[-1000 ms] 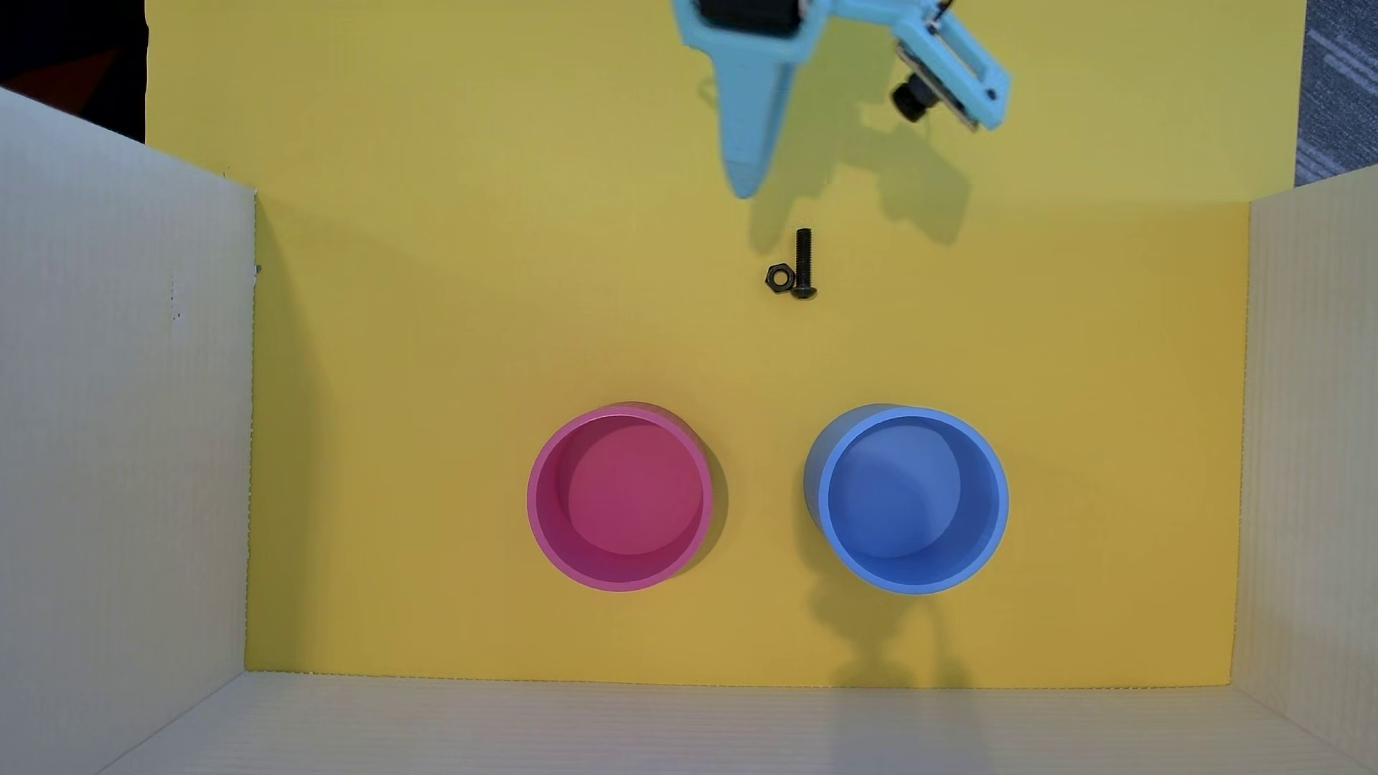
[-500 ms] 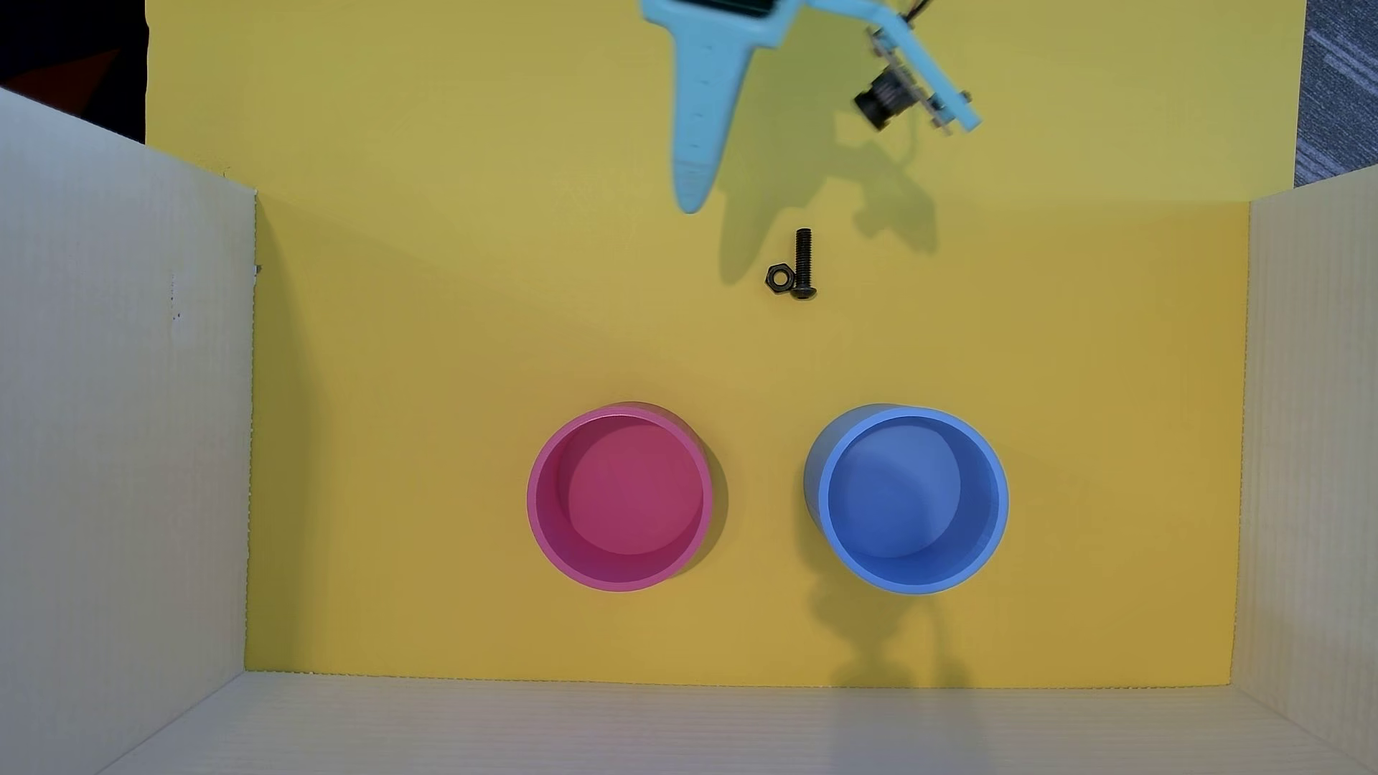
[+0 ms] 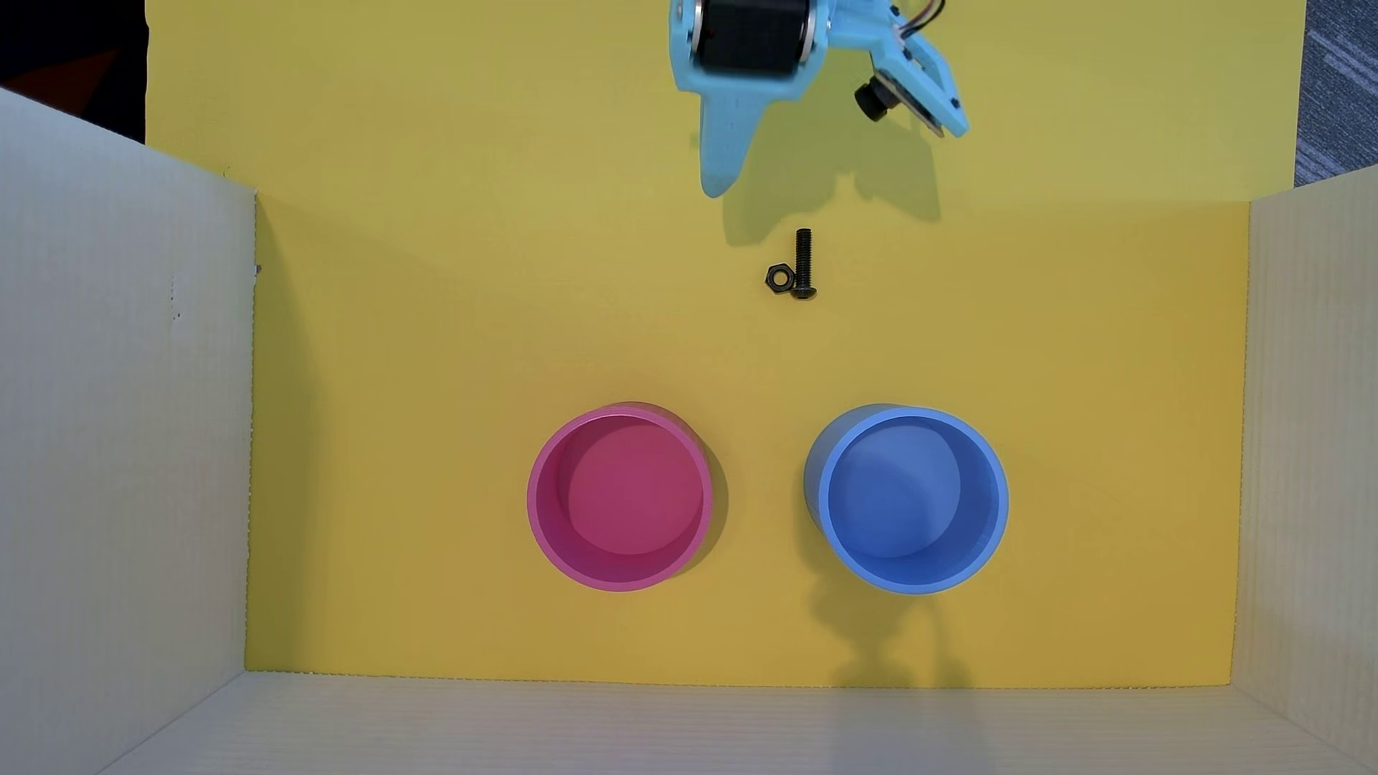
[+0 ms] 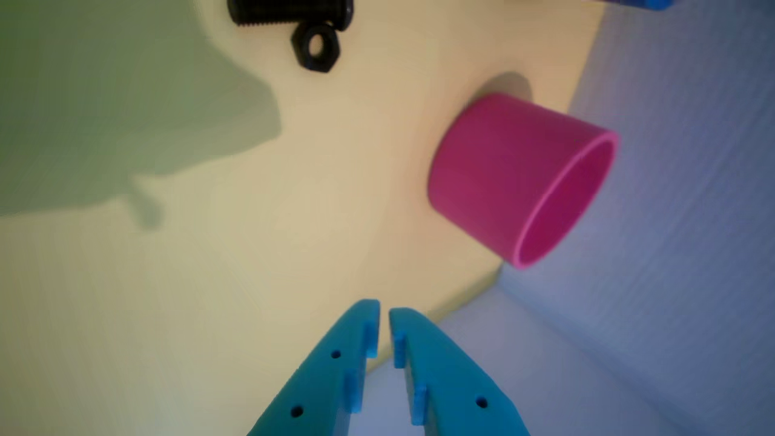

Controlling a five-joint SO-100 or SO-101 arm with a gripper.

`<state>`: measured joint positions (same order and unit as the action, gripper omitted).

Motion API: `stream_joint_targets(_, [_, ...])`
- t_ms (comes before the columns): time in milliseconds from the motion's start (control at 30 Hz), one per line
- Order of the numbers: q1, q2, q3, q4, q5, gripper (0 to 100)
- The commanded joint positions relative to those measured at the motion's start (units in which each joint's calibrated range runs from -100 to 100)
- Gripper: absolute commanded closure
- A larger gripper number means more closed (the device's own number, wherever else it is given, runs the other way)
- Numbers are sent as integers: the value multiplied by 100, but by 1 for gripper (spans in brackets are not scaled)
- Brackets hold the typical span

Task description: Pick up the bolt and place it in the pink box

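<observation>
the light-blue plastic claw (image 4: 384,320), nearly closed and empty, should open and straddle the small black metal bolt's (image 3: 803,263) shaft, avoiding the touching black hexagonal nut (image 3: 778,279).

Looks like a lab or office test setup, not a home. Yellow sheet (image 3: 447,372) covers the tabletop, fenced on three sides by white corrugated plastic walls (image 3: 119,410), a makeshift robot arena. Grey patterned carpet tile (image 3: 1338,82) shows at the top right corner of the overhead view, typical office flooring. Blue 3D-printed arm parts with a small camera module (image 3: 872,100) and exposed wires point to hobby or research robotics. Plain pink (image 3: 619,498) and blue (image 3: 906,499) round containers are the sort of props used for a trial.
</observation>
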<state>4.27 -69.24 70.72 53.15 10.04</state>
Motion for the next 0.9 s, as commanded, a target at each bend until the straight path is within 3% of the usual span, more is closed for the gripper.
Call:
stream_joint_targets(0, [0,973,-935,172,25,98])
stream_joint_targets(400, [-51,3523,-2400,713,744,98])
stream_joint_targets(600, [-831,4037,-2490,713,1119,98])
stream_joint_targets(867, [-1435,4390,-2626,627,1171,98])
